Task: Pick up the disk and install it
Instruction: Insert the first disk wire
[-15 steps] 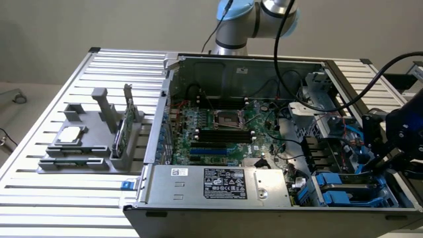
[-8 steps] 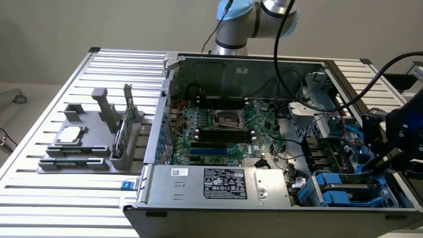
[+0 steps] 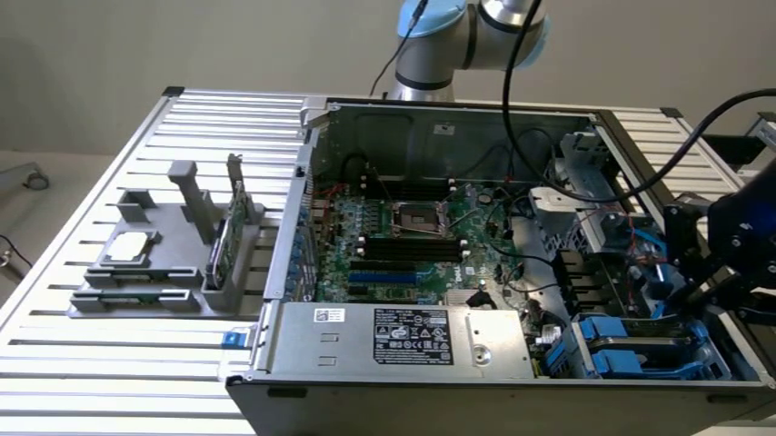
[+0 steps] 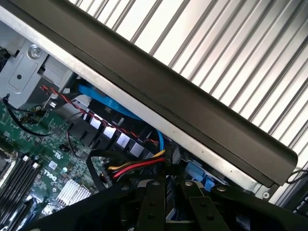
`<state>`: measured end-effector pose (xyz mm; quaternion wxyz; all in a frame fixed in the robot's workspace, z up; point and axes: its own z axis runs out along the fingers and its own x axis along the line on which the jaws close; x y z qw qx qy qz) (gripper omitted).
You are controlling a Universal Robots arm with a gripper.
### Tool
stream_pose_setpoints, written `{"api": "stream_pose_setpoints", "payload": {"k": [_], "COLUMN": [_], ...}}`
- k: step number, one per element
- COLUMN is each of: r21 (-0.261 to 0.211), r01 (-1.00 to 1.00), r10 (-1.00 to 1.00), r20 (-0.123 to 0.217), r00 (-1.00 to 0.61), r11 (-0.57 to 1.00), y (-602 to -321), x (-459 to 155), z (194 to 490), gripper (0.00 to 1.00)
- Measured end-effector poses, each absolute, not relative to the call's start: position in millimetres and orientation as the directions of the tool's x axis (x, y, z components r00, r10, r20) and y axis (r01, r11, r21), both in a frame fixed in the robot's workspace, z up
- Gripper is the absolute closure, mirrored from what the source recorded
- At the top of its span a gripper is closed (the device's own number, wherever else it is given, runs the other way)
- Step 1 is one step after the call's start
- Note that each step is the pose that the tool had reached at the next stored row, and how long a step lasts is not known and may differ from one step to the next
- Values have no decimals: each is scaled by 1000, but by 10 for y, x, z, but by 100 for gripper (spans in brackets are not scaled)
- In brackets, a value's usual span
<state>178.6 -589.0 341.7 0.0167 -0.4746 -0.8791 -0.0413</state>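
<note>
My gripper point(image 3: 686, 283) hangs inside the open computer case point(image 3: 279, 300), at the exterior view's right, over the drive bays. In the wrist view its two dark fingers point(image 4: 153, 204) come nearly together at the tips, and the gripper point(image 4: 168, 182) is most likely holding something thin between them. Just past the tips lie a red, yellow and black cable bundle point(image 4: 137, 167) and some blue plastic point(image 4: 198, 172). Blue-railed drive carriers point(image 3: 631, 350) sit in the bays below the gripper. The disk itself is hidden; I cannot tell whether it is in one of those bays.
The case stands on a slatted aluminium table point(image 3: 109, 363). Its motherboard point(image 3: 401, 236) and power supply point(image 3: 401, 336) are exposed. A grey fixture point(image 3: 134, 291) at the exterior view's left holds a small silver chip point(image 3: 131, 245) and an upright green card point(image 3: 225, 241). The case's side wall point(image 4: 159, 96) runs close beside the gripper.
</note>
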Motion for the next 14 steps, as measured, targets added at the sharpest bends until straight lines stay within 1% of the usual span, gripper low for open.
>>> {"api": "stream_pose_setpoints", "payload": {"k": [6, 14], "r21": [36, 13], "r01": [850, 888], "r10": [845, 881], "r20": [98, 120], "r00": [-526, -458], "r11": [525, 460], "y": [-5890, -5890], "x": [1768, 1768], "z": [3427, 3429], "gripper": [83, 83]}}
